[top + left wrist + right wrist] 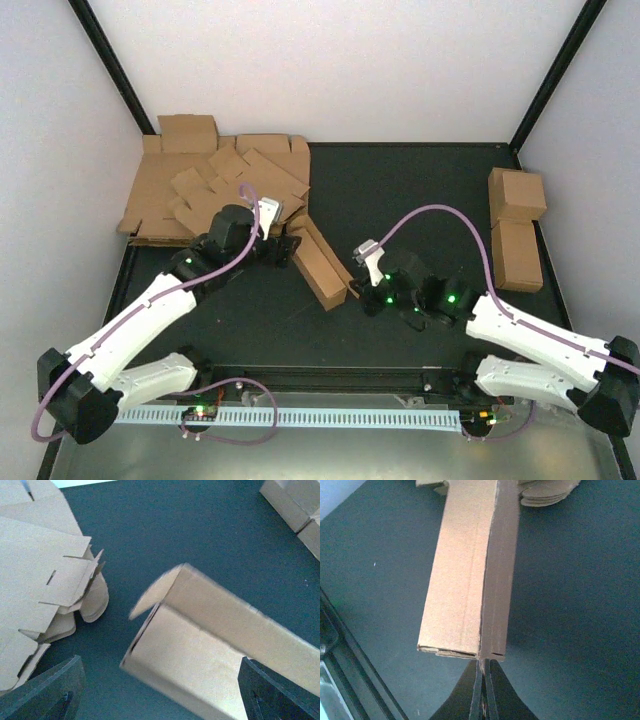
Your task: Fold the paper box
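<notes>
The paper box [322, 264] is a long, low brown carton lying slantwise mid-table. One end flap stands ajar at its far end [150, 597]. My left gripper [284, 247] straddles that far end, open, and the box [200, 650] lies between its dark fingers [47, 692], with the right finger close against the box wall. My right gripper [358, 291] is at the near end. In the right wrist view it [484, 672] is shut, pinching a thin cardboard edge at the corner of the box [465, 580].
A pile of flat brown blanks [210, 190] fills the back left corner, close to my left gripper [35, 570]. Two finished cartons [517, 228] stand at the right edge [295, 505]. Black frame posts border the table, and a white cable rail [330, 416] runs along the near edge.
</notes>
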